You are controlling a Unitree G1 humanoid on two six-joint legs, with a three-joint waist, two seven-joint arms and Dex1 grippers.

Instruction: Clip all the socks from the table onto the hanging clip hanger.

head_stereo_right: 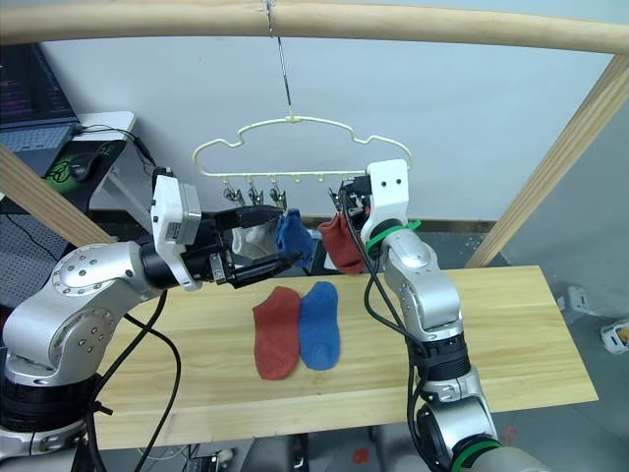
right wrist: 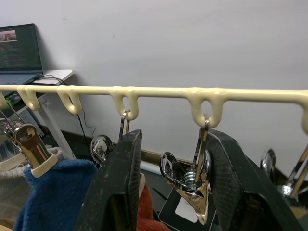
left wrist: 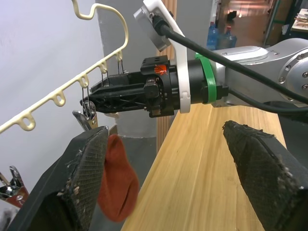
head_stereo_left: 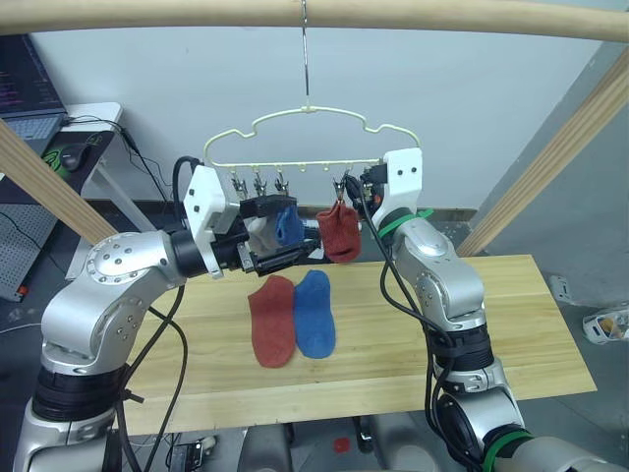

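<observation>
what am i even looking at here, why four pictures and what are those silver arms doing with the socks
It is one moment seen by four cameras on a humanoid robot with two silver arms. Two pictures come from its head, looking down over the arms. The other two come from a camera on each wrist, looking along that gripper's two black fingers.

A thin pale-yellow wire clip hanger hangs by a metal hook from a thick wooden pole. Clipped to it already are a light grey sock, a blue sock and a rust-red sock.

On the long light-wood table lie a second rust-red sock and a second blue sock, side by side.

The left gripper is open and empty. The right gripper reaches up to the hanger's bar, its fingers either side of an empty metal clip.
</observation>
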